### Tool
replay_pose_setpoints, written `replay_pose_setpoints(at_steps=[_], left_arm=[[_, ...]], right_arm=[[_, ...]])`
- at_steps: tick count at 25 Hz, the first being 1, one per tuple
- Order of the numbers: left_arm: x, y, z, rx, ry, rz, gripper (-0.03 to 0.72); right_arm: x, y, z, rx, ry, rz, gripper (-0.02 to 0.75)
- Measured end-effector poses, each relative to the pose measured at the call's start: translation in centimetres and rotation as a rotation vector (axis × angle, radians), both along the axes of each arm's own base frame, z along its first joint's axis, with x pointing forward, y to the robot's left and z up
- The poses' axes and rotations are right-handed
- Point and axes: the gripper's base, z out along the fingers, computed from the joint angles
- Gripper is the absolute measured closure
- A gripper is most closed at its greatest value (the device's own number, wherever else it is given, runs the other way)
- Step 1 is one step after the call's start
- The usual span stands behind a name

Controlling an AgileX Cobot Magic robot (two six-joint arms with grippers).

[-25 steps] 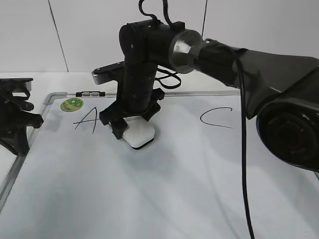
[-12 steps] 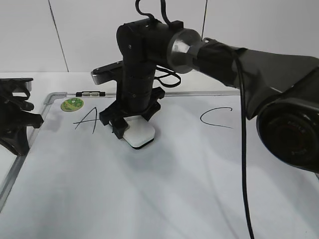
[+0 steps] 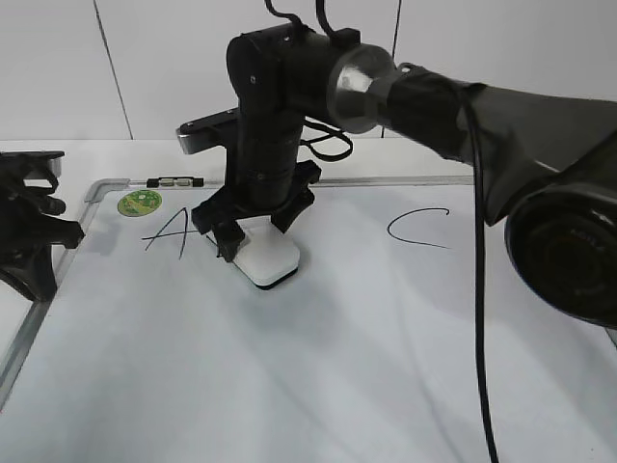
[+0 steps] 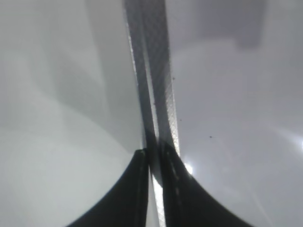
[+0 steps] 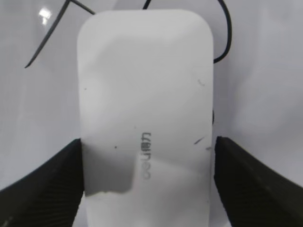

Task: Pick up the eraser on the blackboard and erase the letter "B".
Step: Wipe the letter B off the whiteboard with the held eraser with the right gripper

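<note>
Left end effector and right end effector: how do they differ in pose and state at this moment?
The left end effector sits at the blackboard's left edge, away from the letters; the right end effector is over the board's middle, straddling the eraser. The left one's jaws are shut with nothing between them; the right one's fingers stand wide at the eraser's sides, a slight gap on the right. Both are black.

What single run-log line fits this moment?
phase: grasping | right gripper: open, straddling eraser | eraser: flat on blackboard | left gripper: shut, idle
</note>
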Motion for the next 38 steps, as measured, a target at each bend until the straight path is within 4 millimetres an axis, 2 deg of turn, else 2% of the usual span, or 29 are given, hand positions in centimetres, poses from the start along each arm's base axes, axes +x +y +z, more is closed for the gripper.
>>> replay_pose_setpoints(at_steps=[4,18,26,38], left_arm=[[0.00,0.00,0.00,0.000,0.000,-0.002,0.647],[-0.02,-0.04,0.00,-0.004,0.002,0.001,0.647],[-0.02,-0.05,0.01,-0.006,0.002,0.002,0.647],[-0.02,-0.05,0.01,-0.006,0.002,0.002,0.647]], right_arm=[[-0.07,-0.06,0.67,0.007,-0.009,-0.003,0.076],[-0.08,-0.09,0.65,0.005,-0.007,-0.005,0.076],[-0.10,-0.06,0.65,0.007,-0.005,-0.006,0.158],[-0.28,0.18,0.67,0.035,0.017,-0.009,0.163]])
